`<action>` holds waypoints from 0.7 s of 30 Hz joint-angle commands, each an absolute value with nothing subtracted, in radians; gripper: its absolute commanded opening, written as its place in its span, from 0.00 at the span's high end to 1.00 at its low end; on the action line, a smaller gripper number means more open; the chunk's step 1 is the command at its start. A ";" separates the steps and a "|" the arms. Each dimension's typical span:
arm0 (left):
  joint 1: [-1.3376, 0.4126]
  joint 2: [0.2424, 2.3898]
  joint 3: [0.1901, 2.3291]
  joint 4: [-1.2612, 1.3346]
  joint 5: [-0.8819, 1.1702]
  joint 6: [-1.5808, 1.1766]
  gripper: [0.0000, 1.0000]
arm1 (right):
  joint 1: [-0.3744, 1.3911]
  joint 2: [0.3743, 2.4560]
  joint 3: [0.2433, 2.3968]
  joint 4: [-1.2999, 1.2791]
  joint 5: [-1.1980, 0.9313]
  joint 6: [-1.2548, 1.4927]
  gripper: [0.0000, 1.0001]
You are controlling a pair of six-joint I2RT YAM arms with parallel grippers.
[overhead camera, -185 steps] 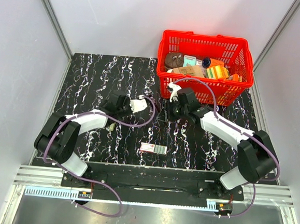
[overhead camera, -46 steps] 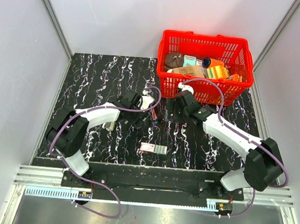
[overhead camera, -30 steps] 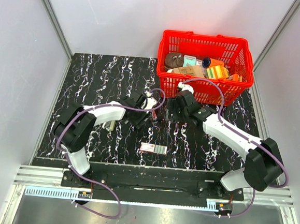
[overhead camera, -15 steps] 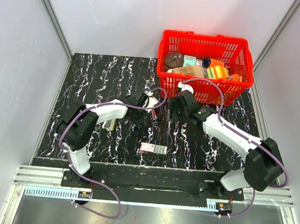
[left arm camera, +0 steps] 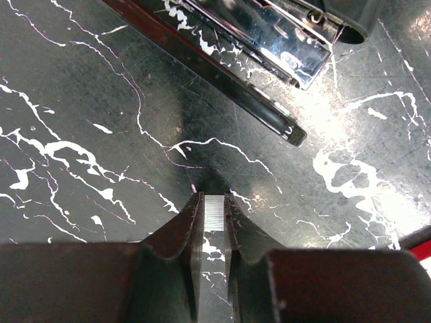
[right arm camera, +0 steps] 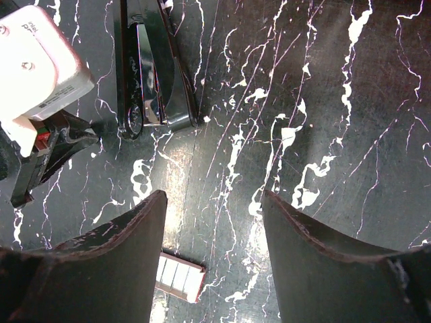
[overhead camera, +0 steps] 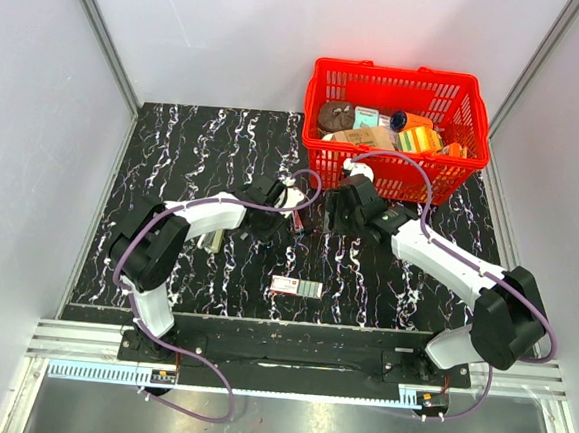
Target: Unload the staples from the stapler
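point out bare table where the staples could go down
Free: far-left table, left of the basket; near-right table between the small box and right arm. Crowded: the middle, around the stapler, left gripper holding the staples and right gripper.

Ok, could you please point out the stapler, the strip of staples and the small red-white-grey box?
stapler (right arm camera: 144, 67): right wrist view, on its shiny metal channel.
strip of staples (left arm camera: 214, 212): left wrist view, on its ribbed top face.
small red-white-grey box (overhead camera: 296, 286): top external view, on its middle.

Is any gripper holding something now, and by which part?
The left gripper pinches a strip of staples by its two long side faces. The right gripper is open and holds nothing.
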State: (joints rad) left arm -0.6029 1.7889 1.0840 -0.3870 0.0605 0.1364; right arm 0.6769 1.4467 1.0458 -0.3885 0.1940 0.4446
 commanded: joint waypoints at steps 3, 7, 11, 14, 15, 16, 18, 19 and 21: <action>-0.600 1.712 1.098 -0.419 0.101 0.133 0.90 | 0.681 1.424 1.081 -0.387 0.218 0.430 0.36; -0.600 1.666 1.121 -0.443 0.136 0.137 0.94 | 0.680 1.424 1.091 -0.390 0.218 0.430 0.36; -0.597 1.638 1.144 -0.466 0.163 0.138 0.96 | 0.680 1.427 1.103 -0.396 0.215 0.431 0.36; -0.572 1.605 1.181 -0.498 0.236 0.133 0.96 | 0.681 1.417 1.109 -0.397 0.206 0.428 0.36; -0.552 1.591 1.201 -0.506 0.280 0.126 0.97 | 0.680 1.411 1.108 -0.394 0.201 0.428 0.36; -0.534 1.579 1.219 -0.514 0.341 0.118 0.97 | 0.681 1.402 1.104 -0.385 0.192 0.425 0.35; -0.452 1.553 1.265 -0.506 0.516 0.069 0.97 | 0.680 1.367 1.080 -0.344 0.163 0.422 0.32; -0.416 1.542 1.269 -0.482 0.610 0.027 0.97 | 0.681 1.336 1.051 -0.301 0.144 0.426 0.31; -0.364 1.526 1.278 -0.411 0.751 -0.062 0.97 | 0.680 1.266 0.979 -0.194 0.105 0.433 0.29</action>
